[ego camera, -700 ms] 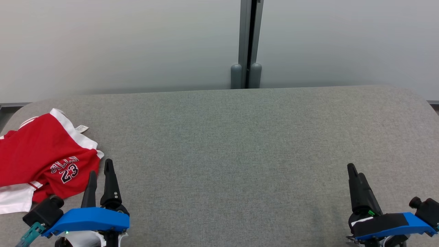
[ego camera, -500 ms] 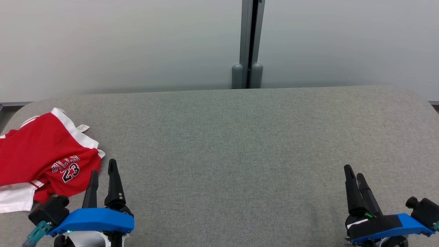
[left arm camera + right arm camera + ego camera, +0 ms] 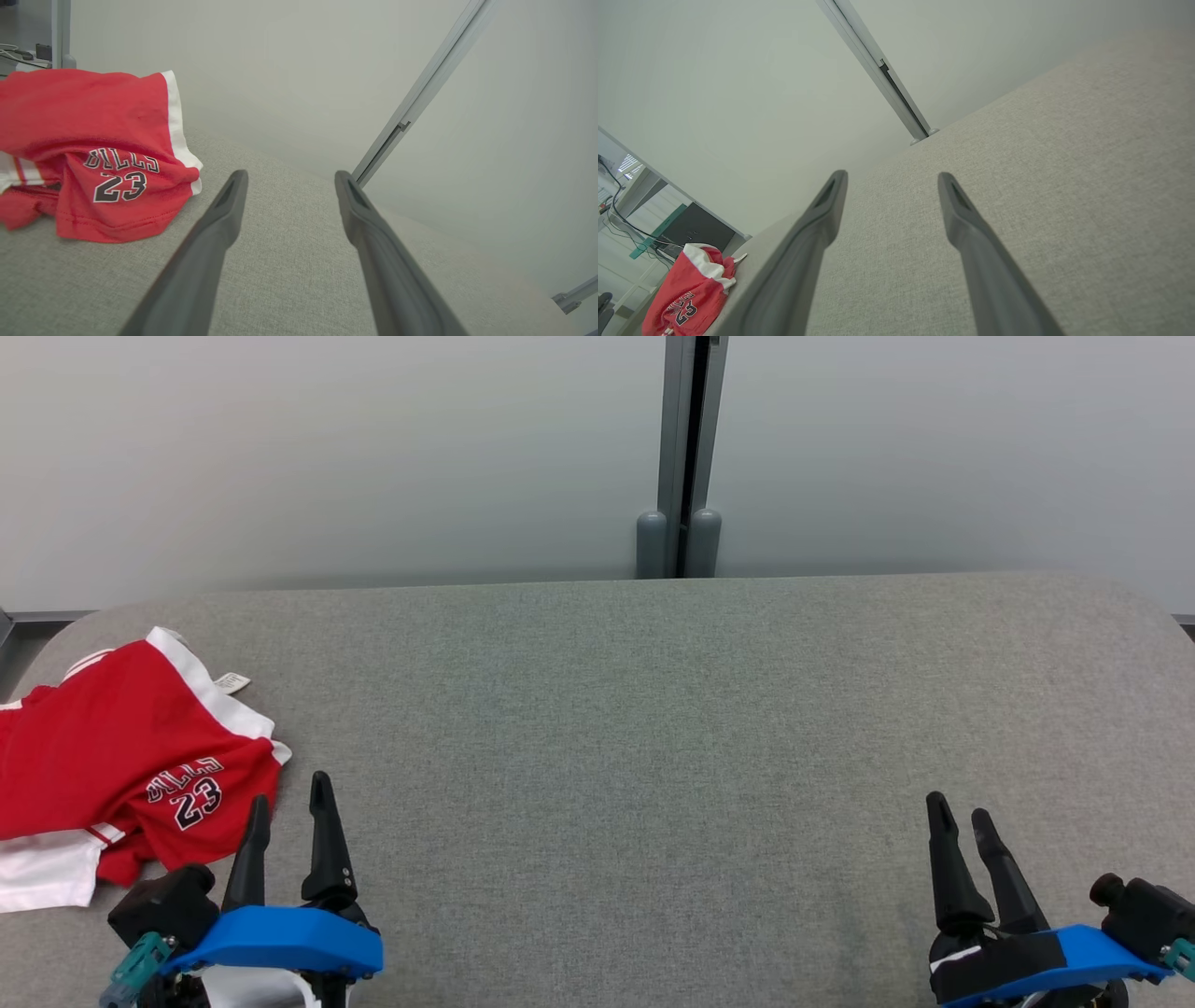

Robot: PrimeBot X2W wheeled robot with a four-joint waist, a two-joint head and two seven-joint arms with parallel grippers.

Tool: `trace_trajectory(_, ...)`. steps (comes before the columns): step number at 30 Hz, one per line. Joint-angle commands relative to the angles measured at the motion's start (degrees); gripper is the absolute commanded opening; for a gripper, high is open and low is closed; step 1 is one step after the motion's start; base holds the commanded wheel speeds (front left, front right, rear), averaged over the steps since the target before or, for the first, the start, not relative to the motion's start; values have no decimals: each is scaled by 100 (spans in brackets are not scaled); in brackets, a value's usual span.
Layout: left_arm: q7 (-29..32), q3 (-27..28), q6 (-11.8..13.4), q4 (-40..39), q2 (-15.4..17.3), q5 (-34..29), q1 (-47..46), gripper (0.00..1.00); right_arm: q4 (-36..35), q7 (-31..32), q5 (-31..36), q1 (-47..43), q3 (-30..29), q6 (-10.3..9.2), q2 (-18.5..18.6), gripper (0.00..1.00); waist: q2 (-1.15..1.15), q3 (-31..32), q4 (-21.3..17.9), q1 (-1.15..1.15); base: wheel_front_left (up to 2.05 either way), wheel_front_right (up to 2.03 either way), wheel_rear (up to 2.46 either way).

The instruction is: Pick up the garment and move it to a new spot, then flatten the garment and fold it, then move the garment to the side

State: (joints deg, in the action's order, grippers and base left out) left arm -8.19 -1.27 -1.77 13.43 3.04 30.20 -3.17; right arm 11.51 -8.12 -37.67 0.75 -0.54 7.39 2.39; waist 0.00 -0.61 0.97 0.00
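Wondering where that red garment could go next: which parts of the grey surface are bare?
Bare: the middle of the grey surface, from the left fingers across to the right fingers and back to the wall post, plus the right end. Crowded: the left end, where the red number 23 garment lies.

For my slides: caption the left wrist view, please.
Open left gripper over the grey fabric surface, beside the crumpled red garment.

Grey fabric surface (image 3: 653,709) is spread under left gripper (image 3: 289,789) & right gripper (image 3: 956,805); metal post (image 3: 680,457) is seen ahead, btwn them.
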Motion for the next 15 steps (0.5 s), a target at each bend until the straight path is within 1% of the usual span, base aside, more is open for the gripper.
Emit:
trace_trajectory(1, -68, -50, 31, -19, 39, -213, -52, 100, -68, -67, 208, -28, 10, 10, 49, 100, 0, 7, 4, 0, 0, 0, 0)
trace_trajectory(15, -263, -165, 126, 83, 41, -987, -48, 100, -52, -264, 1051, -94, 29, 12, 57, 100, 0, 12, 30, 0, 0, 0, 0)
